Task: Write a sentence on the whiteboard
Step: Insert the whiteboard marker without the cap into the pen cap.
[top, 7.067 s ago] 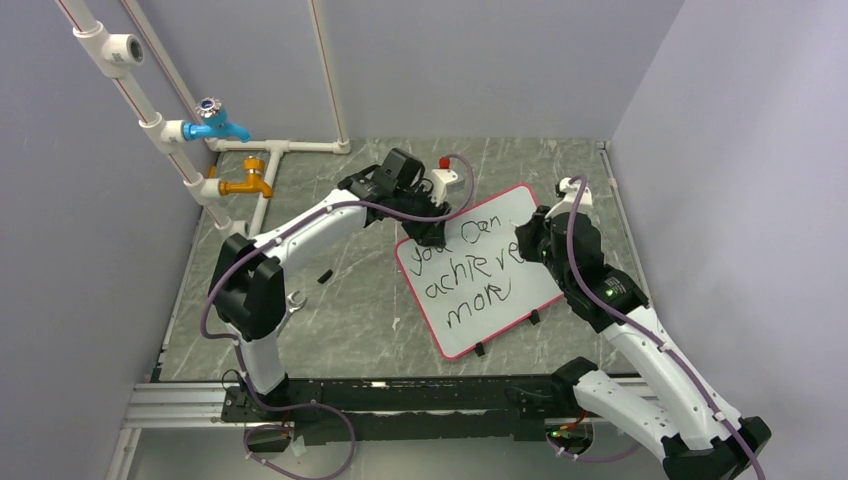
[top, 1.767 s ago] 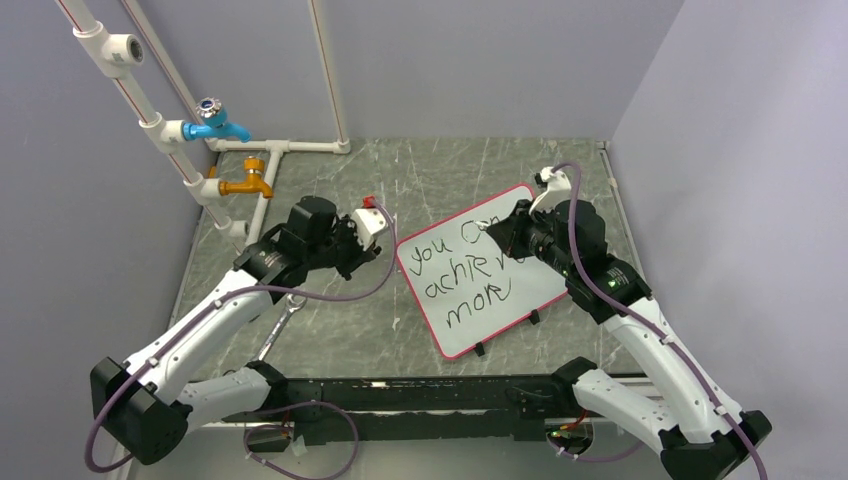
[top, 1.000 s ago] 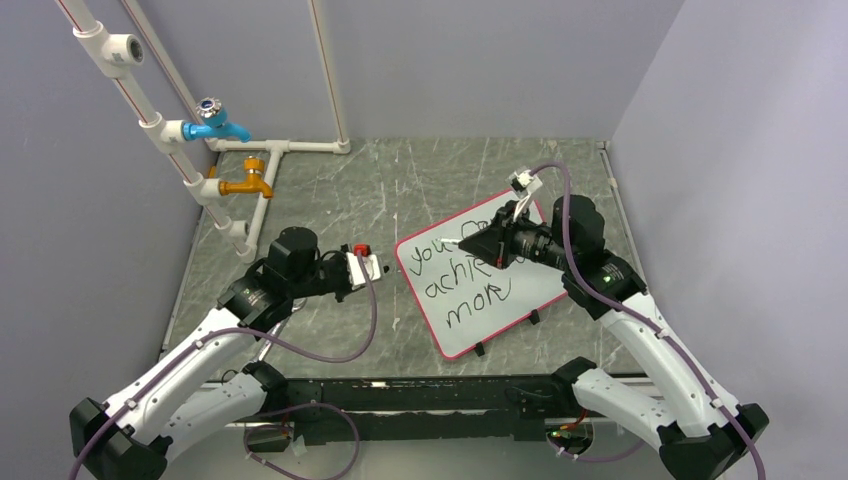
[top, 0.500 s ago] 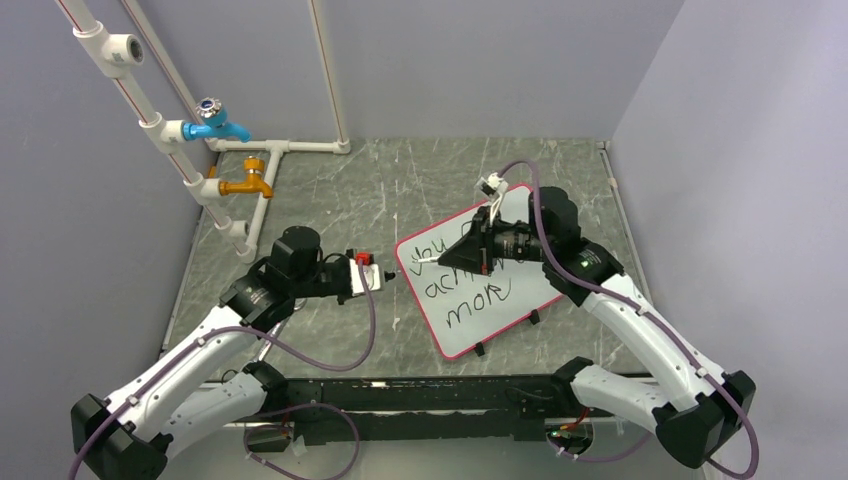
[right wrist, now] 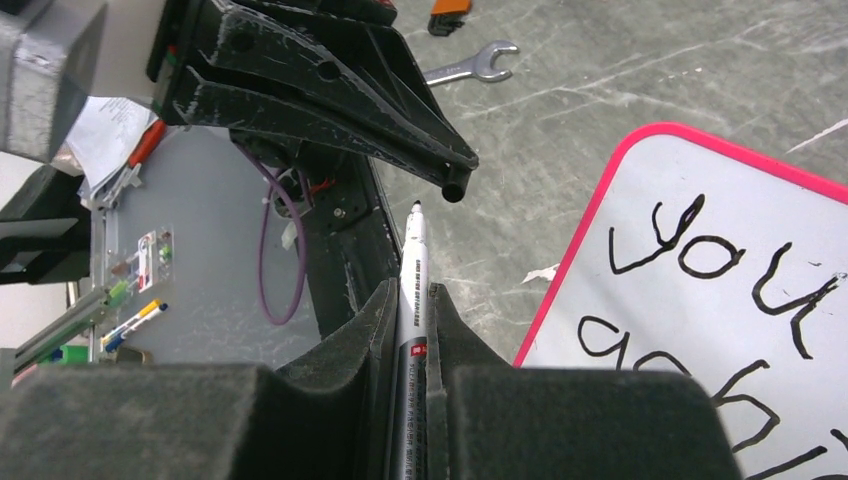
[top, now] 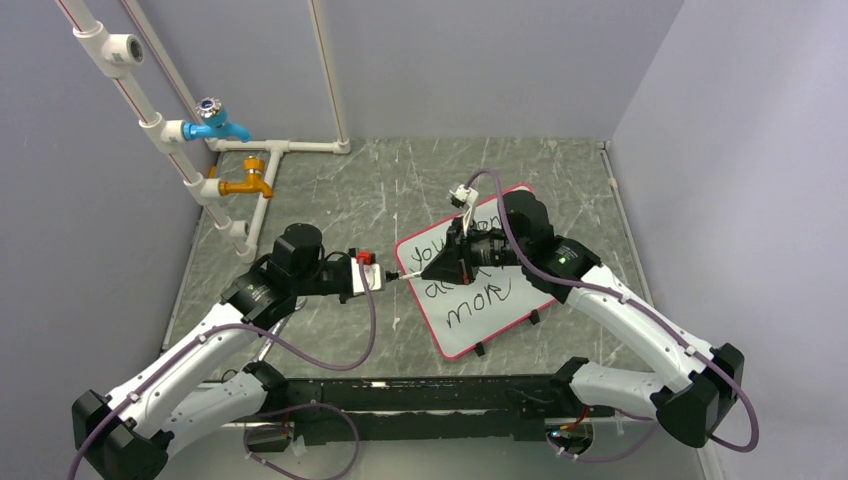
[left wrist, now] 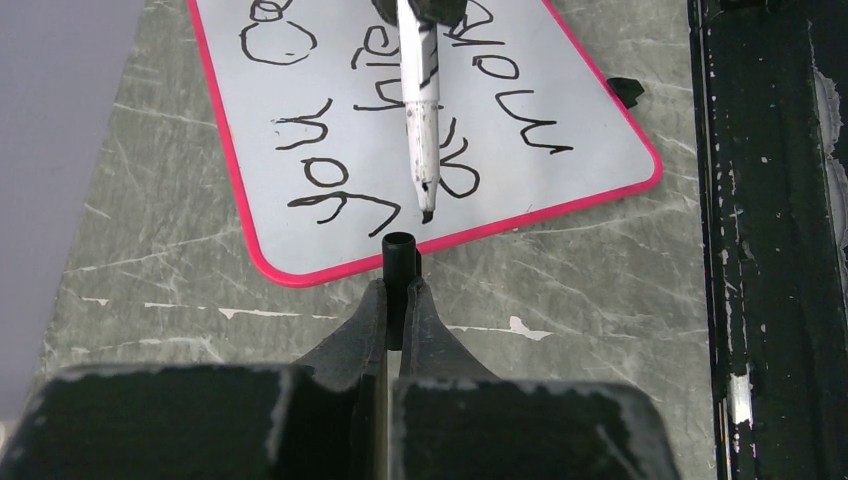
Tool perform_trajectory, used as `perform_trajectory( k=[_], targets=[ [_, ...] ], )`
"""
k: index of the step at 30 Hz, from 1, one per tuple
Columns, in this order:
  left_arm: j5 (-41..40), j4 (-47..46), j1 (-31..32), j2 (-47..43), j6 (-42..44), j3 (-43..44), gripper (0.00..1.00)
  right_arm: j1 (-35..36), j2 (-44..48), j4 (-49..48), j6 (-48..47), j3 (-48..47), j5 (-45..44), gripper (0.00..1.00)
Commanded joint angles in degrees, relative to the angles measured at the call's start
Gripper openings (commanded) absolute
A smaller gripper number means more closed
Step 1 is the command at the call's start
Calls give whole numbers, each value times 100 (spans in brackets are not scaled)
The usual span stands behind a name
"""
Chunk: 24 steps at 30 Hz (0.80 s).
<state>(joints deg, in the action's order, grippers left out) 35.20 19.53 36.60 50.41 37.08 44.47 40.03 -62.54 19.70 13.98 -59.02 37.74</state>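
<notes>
The whiteboard (top: 475, 330) lies flat on the table (top: 330, 200), right of centre and turned askew. Its long axis runs from the near left toward the far right corner, and the lines of writing follow it. Its black feet (top: 481, 349) stick out along the near edge.

My right gripper (top: 440, 262) reaches across the board, fingers clamped on a white marker (left wrist: 420, 110). The marker lies almost level and its tip points left, past the board's pink left rim. My left gripper (top: 385, 281) comes in from the left, fingers pressed together on the black marker cap (left wrist: 399, 262), whose open mouth faces the tip. In the left wrist view the tip stops just short of the mouth and sits slightly to one side of it; the two are not touching.

A wrench (right wrist: 468, 62) lies on the table under the left arm, well apart from the board. The blue tap (top: 215, 120) and orange tap (top: 247, 183) stand by the far left corner.
</notes>
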Motion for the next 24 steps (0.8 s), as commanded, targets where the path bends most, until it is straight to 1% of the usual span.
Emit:
perform_trajectory(
  k=[1, 24],
  targets=[
    [226, -116, 29, -109, 99, 10, 0, 63, -62, -69, -185, -306, -243, 0],
    [340, -180, 25, -188, -66, 0, 0, 253, -276, -202, -147, -329, -421, 0]
  ],
)
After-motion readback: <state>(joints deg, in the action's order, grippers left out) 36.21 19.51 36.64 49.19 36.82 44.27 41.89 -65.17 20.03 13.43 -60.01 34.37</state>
